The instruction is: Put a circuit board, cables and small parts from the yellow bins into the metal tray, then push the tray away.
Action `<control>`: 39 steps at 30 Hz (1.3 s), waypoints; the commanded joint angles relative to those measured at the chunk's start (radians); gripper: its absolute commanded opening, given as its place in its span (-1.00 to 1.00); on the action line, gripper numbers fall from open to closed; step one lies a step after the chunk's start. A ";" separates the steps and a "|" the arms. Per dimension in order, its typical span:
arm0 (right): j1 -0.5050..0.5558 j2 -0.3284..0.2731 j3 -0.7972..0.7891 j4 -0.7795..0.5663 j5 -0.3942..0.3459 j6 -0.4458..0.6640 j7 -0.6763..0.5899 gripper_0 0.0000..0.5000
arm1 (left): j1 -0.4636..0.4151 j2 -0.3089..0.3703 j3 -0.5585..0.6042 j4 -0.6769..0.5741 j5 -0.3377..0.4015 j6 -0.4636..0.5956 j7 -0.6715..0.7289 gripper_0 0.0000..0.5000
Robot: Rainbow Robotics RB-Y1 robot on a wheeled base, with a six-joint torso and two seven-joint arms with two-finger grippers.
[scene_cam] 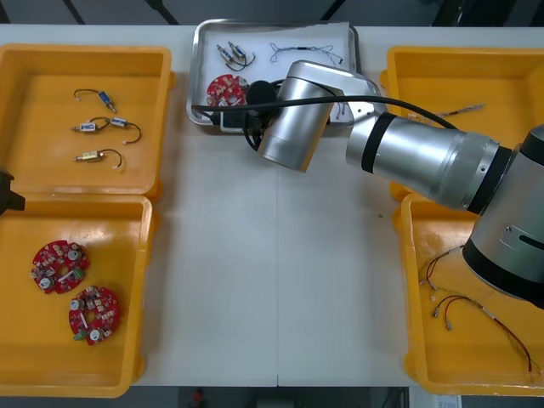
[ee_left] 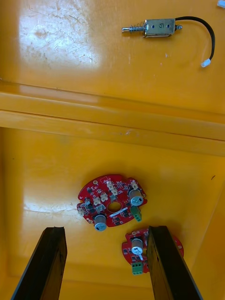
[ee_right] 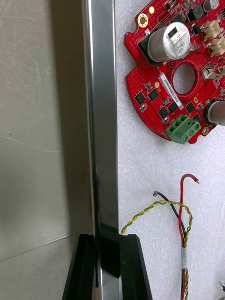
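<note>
Shows the right gripper [ee_right: 108, 241] clamped on the near rim of the metal tray [ee_right: 101, 117], circuit board [ee_right: 150, 79] and cables [ee_right: 183, 234] lying inside. Also shows the left gripper [ee_left: 107, 232] open above a yellow bin [ee_left: 47, 164]. Could slip off that thin rim mid-push, skewing the tray.

Metal tray [scene_cam: 201, 59]: near rim, upper centre, covered by the right arm [scene_cam: 408, 153].
Tray circuit board [scene_cam: 223, 90]: right part under that arm's wrist.
Left arm [scene_cam: 7, 194]: cut by the left edge.
Bin circuit board [ee_left: 136, 248]: one side behind a left hand [ee_left: 107, 229] finger.
Near right yellow bin [scene_cam: 412, 280]: partly under the arm, cut by the right edge.
</note>
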 commanded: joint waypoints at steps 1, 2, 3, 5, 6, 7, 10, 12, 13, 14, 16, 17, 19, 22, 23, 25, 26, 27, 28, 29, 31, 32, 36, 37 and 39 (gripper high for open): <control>-0.054 0.013 -0.030 -0.002 -0.002 0.018 -0.042 -0.06 | -0.024 0.047 0.001 -0.002 -0.011 0.007 -0.105 1.00; -0.054 0.013 -0.038 -0.002 -0.002 0.026 -0.045 0.18 | -0.024 0.047 0.001 -0.002 -0.011 0.007 -0.105 1.00; -0.054 0.013 -0.047 -0.006 -0.002 0.041 -0.045 0.43 | -0.024 0.047 0.001 -0.002 -0.011 0.007 -0.105 1.00; -0.054 0.010 -0.064 -0.023 -0.002 0.080 -0.046 0.73 | -0.024 0.047 0.001 -0.002 -0.011 0.007 -0.105 1.00; -0.054 0.009 -0.075 -0.040 -0.002 0.113 -0.046 0.92 | -0.024 0.047 0.001 -0.002 -0.011 0.007 -0.105 1.00; -0.054 0.007 -0.081 -0.049 -0.002 0.130 -0.046 0.99 | -0.024 0.047 0.001 -0.002 -0.011 0.007 -0.105 1.00; -0.053 -0.008 -0.103 -0.109 -0.002 0.230 -0.048 1.00 | -0.024 0.047 0.001 -0.002 -0.011 0.007 -0.105 1.00; -0.051 -0.024 -0.110 -0.147 -0.006 0.271 -0.052 1.00 | -0.024 0.047 0.001 -0.002 -0.011 0.007 -0.105 1.00; -0.051 -0.033 -0.118 -0.170 -0.017 0.294 -0.054 1.00 | -0.024 0.047 0.001 -0.002 -0.011 0.007 -0.105 1.00; -0.051 -0.039 -0.124 -0.183 -0.025 0.305 -0.054 1.00 | -0.024 0.047 0.001 -0.002 -0.011 0.007 -0.105 1.00; -0.051 -0.062 -0.152 -0.229 -0.058 0.342 -0.057 1.00 | -0.024 0.047 0.001 -0.002 -0.011 0.007 -0.105 1.00; -0.051 -0.068 -0.162 -0.244 -0.067 0.353 -0.058 1.00 | -0.024 0.047 0.001 -0.002 -0.011 0.007 -0.105 1.00; -0.051 -0.097 -0.192 -0.296 -0.107 0.397 -0.063 1.00 | -0.024 0.047 0.001 -0.002 -0.011 0.007 -0.105 1.00; -0.036 -0.126 -0.238 -0.354 -0.146 0.449 -0.072 1.00 | -0.024 0.047 0.001 -0.002 -0.011 0.007 -0.105 1.00; -0.022 -0.142 -0.262 -0.385 -0.161 0.477 -0.078 1.00 | -0.024 0.047 0.001 -0.002 -0.011 0.007 -0.105 1.00; 0.010 -0.169 -0.311 -0.454 -0.179 0.532 -0.091 1.00 | -0.024 0.047 0.001 -0.002 -0.011 0.007 -0.105 1.00; 0.019 -0.176 -0.319 -0.471 -0.183 0.546 -0.100 1.00 | -0.024 0.047 0.001 -0.002 -0.011 0.007 -0.105 1.00; 0.036 -0.191 -0.340 -0.506 -0.190 0.569 -0.131 1.00 | -0.024 0.047 0.001 -0.002 -0.011 0.007 -0.105 1.00; 0.053 -0.209 -0.348 -0.542 -0.192 0.591 -0.164 1.00 | -0.024 0.047 0.001 -0.002 -0.011 0.007 -0.105 1.00; 0.065 -0.228 -0.351 -0.580 -0.192 0.609 -0.201 1.00 | -0.024 0.047 0.001 -0.002 -0.011 0.007 -0.105 1.00; 0.084 -0.254 -0.353 -0.621 -0.193 0.635 -0.258 1.00 | -0.024 0.047 0.001 -0.002 -0.011 0.007 -0.105 1.00; 0.094 -0.269 -0.353 -0.643 -0.192 0.649 -0.292 1.00 | -0.024 0.047 0.001 -0.002 -0.011 0.007 -0.105 1.00; 0.133 -0.306 -0.376 -0.689 -0.195 0.693 -0.396 1.00 | -0.024 0.047 0.001 -0.002 -0.011 0.007 -0.105 1.00; 0.144 -0.314 -0.388 -0.697 -0.196 0.706 -0.430 1.00 | -0.024 0.047 0.001 -0.002 -0.011 0.007 -0.105 1.00; 0.156 -0.330 -0.403 -0.701 -0.215 0.721 -0.482 1.00 | -0.024 0.047 0.001 -0.002 -0.011 0.007 -0.105 1.00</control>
